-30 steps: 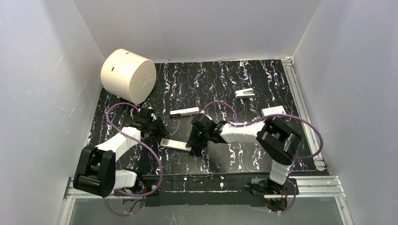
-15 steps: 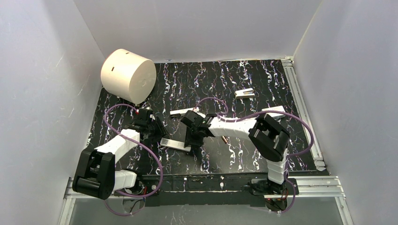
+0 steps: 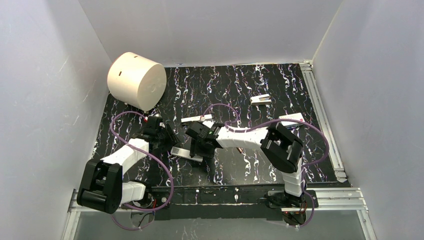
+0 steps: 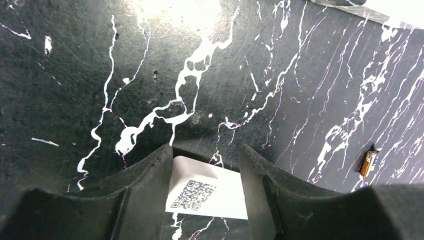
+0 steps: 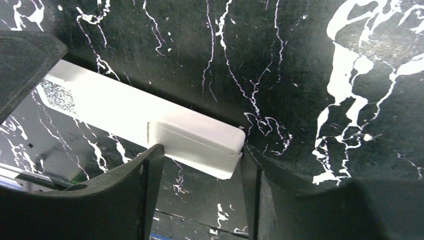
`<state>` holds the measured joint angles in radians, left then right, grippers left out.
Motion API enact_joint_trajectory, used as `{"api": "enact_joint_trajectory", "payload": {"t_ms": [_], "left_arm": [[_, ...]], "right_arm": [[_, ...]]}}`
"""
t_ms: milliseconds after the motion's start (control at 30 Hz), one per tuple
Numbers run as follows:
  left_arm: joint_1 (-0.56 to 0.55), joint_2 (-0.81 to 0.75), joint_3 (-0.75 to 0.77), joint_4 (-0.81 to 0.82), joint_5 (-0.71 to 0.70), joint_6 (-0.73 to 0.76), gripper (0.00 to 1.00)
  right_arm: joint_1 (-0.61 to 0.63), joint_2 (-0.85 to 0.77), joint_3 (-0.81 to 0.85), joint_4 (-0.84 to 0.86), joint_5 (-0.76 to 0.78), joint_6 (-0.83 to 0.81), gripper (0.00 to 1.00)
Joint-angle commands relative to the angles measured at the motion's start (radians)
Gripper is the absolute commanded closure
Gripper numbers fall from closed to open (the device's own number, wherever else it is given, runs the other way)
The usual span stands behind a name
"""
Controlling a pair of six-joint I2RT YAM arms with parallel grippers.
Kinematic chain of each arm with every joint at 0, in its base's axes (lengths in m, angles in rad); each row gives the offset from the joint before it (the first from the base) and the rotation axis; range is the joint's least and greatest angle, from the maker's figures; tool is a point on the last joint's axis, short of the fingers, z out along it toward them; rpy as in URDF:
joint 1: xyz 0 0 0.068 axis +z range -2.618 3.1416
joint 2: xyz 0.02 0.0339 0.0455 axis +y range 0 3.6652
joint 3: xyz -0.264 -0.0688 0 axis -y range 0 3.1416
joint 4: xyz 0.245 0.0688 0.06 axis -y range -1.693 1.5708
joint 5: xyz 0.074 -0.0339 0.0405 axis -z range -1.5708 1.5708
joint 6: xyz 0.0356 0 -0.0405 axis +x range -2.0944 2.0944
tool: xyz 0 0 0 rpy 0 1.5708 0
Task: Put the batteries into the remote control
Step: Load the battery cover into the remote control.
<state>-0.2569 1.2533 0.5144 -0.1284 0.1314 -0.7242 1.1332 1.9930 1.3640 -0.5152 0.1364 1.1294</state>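
Steadying slim white bar remote control [image 5: 125, 112] — straddled by left gripper [image 4: 205, 152], straddled by right gripper [image 5: 197, 150], hold unclear. Next: fetch tiny coppery cylindrical battery [image 4: 368, 162].

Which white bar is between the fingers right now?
The remote control, the QR-labelled bar, its ends between both arms' fingers; the plain strip beyond it lies untouched.

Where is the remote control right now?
In the top view the remote control lies on the table left of centre, between the left gripper and the right gripper, one end between each one's fingers.
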Motion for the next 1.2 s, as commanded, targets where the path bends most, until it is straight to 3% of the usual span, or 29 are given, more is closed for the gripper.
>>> {"api": "enact_joint_trajectory", "payload": {"t_ms": [0,400,667,800,967,1167], "left_arm": [[-0.027,0.058,-0.027,-0.157,0.044,-0.012,0.48],[-0.027,0.044,0.065,-0.253,-0.043,0.007,0.37],[-0.027,-0.012,0.083,-0.307,-0.085,0.011,0.18],[-0.027,-0.039,0.096,-0.333,-0.112,0.017,0.15],[-0.026,-0.061,0.105,-0.367,-0.161,0.017,0.1],[-0.026,-0.082,0.096,-0.368,-0.139,0.012,0.18]], "right_arm": [[0.064,0.156,-0.149,0.316,0.103,0.023,0.36],[0.057,-0.056,-0.261,0.336,0.168,-0.039,0.24],[0.057,-0.122,-0.254,0.248,0.245,-0.025,0.23],[0.057,-0.161,-0.268,0.229,0.294,-0.006,0.29],[0.058,-0.181,-0.232,0.196,0.337,-0.044,0.29],[0.063,-0.174,-0.223,0.19,0.291,-0.049,0.45]]}}
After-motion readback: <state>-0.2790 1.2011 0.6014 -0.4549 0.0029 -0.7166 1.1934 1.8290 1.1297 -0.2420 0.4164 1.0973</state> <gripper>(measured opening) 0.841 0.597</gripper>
